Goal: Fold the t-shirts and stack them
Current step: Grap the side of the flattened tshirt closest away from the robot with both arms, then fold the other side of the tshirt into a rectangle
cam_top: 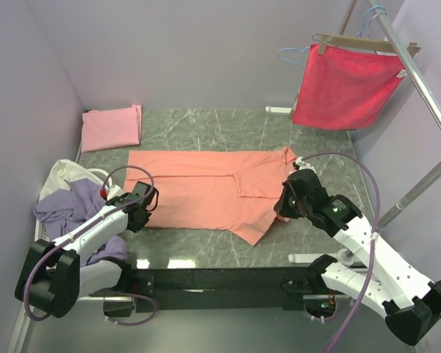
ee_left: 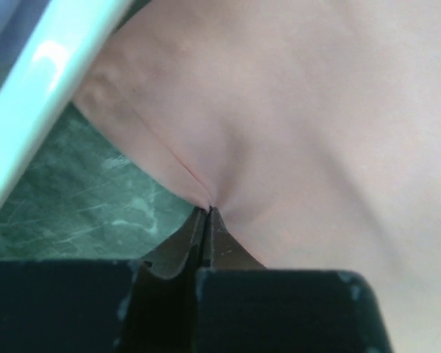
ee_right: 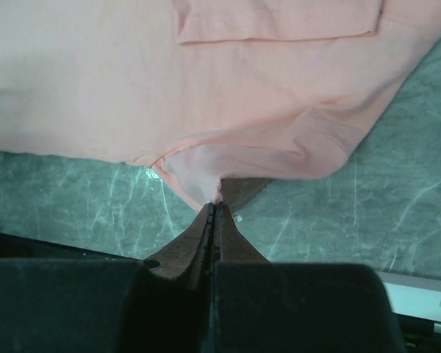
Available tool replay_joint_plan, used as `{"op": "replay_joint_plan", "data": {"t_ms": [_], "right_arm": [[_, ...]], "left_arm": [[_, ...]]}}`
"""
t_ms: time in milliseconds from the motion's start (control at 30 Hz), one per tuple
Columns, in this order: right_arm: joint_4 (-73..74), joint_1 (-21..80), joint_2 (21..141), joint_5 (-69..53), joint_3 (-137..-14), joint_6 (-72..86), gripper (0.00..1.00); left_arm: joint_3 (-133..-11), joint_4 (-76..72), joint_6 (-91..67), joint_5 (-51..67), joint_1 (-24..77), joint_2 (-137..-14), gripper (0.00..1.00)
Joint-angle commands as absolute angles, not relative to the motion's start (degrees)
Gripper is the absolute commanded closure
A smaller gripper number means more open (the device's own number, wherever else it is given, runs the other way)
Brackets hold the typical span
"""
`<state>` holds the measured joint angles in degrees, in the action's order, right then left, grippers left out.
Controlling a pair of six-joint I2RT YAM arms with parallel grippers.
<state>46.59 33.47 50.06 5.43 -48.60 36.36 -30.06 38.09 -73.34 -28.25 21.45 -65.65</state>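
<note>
The salmon-orange cotton t-shirt (cam_top: 206, 187) lies spread mid-frame on the green marbled desk (cam_top: 228, 125), its lower edge pinched by the left gripper (ee_left: 208, 213) at lower left and the right gripper (ee_right: 217, 207) at lower right. Both ends should be raised evenly so the fold is kept square.

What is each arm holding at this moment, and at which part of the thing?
Both hold the salmon-orange t-shirt. The left gripper has its jaws shut on the shirt's near left corner; the right gripper pinches its near right edge.
</note>
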Motion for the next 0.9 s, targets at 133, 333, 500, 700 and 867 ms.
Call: {"op": "replay_joint_plan", "data": {"t_ms": [133,333,500,700,867], "right_arm": [[47.1,31.1,50.7,9.8,-50.6,36.8,1.0],[43.4,27.2,56.0,7.3,-51.2,33.7,1.0],[41.0,23.4,60.3,5.4,-53.1,30.3,1.0],[38.8,19.6,66.4,4.5,-57.2,27.3,1.0],[37.7,17.8,73.3,2.9,-61.3,25.2,1.0]], "left_arm": [[-42.0,40.3,-62.8,-27.7,21.4,-69.9,0.99],[-47.3,40.3,-58.7,-29.0,21.4,-75.8,0.99],[-50.0,39.3,-56.5,-29.7,21.1,-80.6,0.96],[-54.0,39.6,-53.0,-32.0,19.6,-85.5,0.93],[-56.5,38.0,-49.1,-32.0,16.9,-87.4,0.89]]}}
